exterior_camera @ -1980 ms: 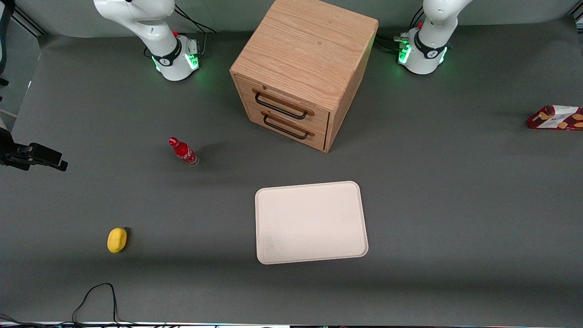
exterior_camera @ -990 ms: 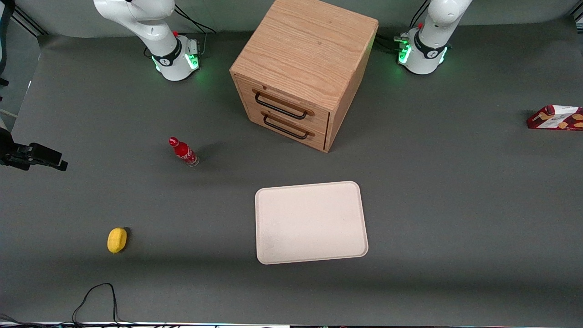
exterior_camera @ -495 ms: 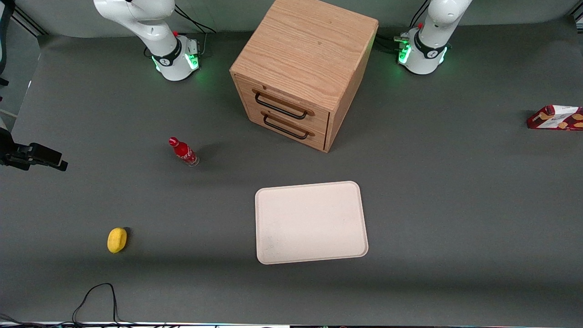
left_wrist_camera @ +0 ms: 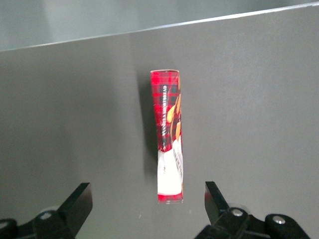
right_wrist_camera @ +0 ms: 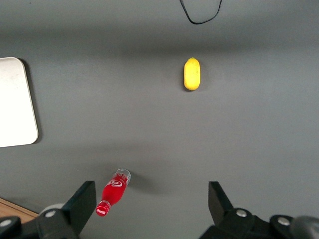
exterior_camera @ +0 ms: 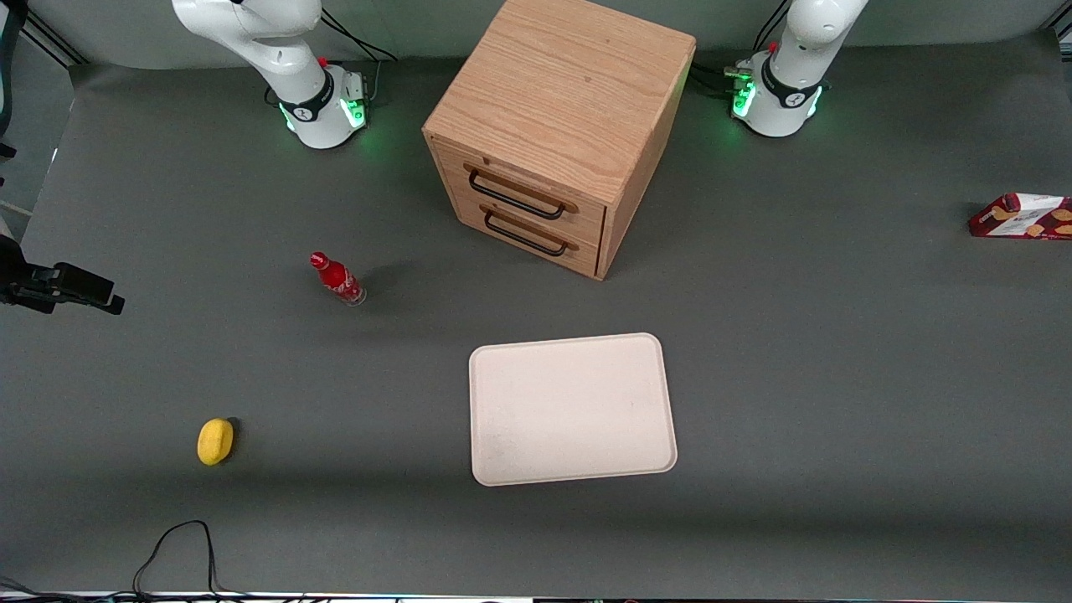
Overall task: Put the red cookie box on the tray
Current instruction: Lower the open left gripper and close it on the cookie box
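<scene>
Left gripper point(left_wrist_camera: 147, 199) hangs above the red cookie box point(left_wrist_camera: 169, 137), fingers point(left_wrist_camera: 79, 201) spread wide, nothing between them; box lies between the two fingertips' lines but well clear of both. In the front view only the left arm's base and lower link show, the gripper itself is out of that frame. Nearest the front camera: a black cable loop point(exterior_camera: 172, 548) at the table edge, then a yellow lemon-like object point(exterior_camera: 215, 440) toward the parked arm's end. Cream tray point(exterior_camera: 572, 409) sits mid-table, bare, in front of the wooden drawer cabinet point(exterior_camera: 557, 134), two drawers, dark handles. Small red bottle point(exterior_camera: 337, 279) stands upright beside the cabinet, toward the parked arm's end; white script on it, not legible. Red cookie box point(exterior_camera: 1022, 216) rests on the grey mat point(exterior_camera: 837, 377) at the working arm's end, well apart from the tray, cut by the frame edge. Box shows red plaid, cookie pictures, a white panel and small print along its edge, unreadable.
</scene>
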`<state>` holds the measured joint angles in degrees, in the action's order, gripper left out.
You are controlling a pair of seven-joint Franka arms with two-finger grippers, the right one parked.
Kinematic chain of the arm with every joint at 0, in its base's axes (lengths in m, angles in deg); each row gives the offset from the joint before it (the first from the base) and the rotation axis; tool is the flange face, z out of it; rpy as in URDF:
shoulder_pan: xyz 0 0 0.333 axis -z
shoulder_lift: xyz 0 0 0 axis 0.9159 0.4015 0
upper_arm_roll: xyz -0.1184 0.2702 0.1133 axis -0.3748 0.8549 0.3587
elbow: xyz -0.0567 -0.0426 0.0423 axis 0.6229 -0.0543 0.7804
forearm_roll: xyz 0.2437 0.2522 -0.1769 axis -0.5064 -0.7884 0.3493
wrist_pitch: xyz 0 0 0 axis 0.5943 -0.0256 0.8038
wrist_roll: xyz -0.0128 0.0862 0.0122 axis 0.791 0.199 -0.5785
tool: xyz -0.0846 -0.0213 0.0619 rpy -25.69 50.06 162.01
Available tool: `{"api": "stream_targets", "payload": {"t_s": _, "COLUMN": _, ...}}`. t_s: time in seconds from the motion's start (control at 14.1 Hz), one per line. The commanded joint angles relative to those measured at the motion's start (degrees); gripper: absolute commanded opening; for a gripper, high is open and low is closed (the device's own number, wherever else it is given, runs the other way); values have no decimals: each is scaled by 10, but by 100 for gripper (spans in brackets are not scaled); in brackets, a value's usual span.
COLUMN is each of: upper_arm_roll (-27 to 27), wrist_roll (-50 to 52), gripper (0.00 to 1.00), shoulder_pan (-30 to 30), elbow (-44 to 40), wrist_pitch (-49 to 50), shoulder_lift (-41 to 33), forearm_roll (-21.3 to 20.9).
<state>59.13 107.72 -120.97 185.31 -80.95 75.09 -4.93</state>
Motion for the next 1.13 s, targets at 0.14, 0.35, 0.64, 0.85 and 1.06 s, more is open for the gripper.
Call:
{"api": "stream_targets", "payload": {"t_s": 0.14, "upper_arm_roll": 1, "wrist_roll": 6, "gripper": 100, "shoulder_pan": 3, "elbow": 40, "wrist_pitch": -156, "shoulder_lift": 90, "forearm_roll": 4}}
{"api": "stream_targets", "payload": {"t_s": 0.35, "upper_arm_roll": 0, "wrist_roll": 3, "gripper": 100, "shoulder_pan": 5, "elbow": 48, "wrist_pitch": -213, "shoulder_lift": 130, "forearm_roll": 4}}
{"api": "stream_targets", "payload": {"t_s": 0.64, "upper_arm_roll": -1, "wrist_roll": 3, "gripper": 100, "shoulder_pan": 6, "elbow": 49, "wrist_pitch": -223, "shoulder_lift": 145, "forearm_roll": 4}}
{"api": "stream_targets", "payload": {"t_s": 0.85, "upper_arm_roll": -1, "wrist_roll": 1, "gripper": 100, "shoulder_pan": 11, "elbow": 49, "wrist_pitch": -202, "shoulder_lift": 129, "forearm_roll": 3}}
{"api": "stream_targets", "payload": {"t_s": 1.06, "upper_arm_roll": -1, "wrist_roll": 3, "gripper": 100, "shoulder_pan": 14, "elbow": 49, "wrist_pitch": -155, "shoulder_lift": 102, "forearm_roll": 3}}
